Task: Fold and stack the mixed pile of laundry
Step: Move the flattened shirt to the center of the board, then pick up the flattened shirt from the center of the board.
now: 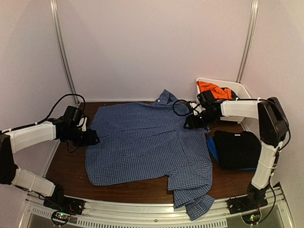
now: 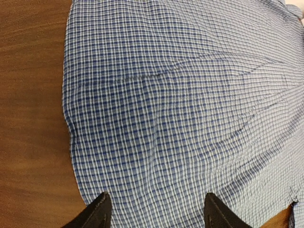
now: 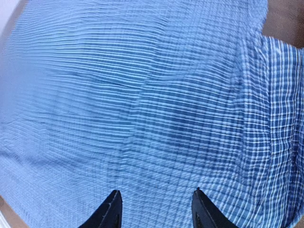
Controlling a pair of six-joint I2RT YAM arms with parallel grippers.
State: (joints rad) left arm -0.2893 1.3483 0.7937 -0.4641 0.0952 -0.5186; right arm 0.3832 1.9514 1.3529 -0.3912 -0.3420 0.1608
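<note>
A blue-and-white checked shirt (image 1: 147, 142) lies spread flat across the brown table, collar at the back, one sleeve trailing over the front edge. My left gripper (image 1: 93, 138) hovers at the shirt's left edge, jaws open over the checked cloth (image 2: 180, 109) with nothing between them. At the shirt's right shoulder my right gripper (image 1: 189, 124) is also open above the fabric (image 3: 142, 109). A folded black garment (image 1: 236, 148) rests on a blue piece (image 1: 212, 150) at the right. An orange T-shirt (image 1: 213, 89) lies in the white tub (image 1: 241, 90).
The white tub sits at the back right corner against the wall. Bare brown table (image 1: 66, 164) shows left of the shirt and along the front. Metal frame posts (image 1: 64, 52) stand at the back corners. Cables loop near both wrists.
</note>
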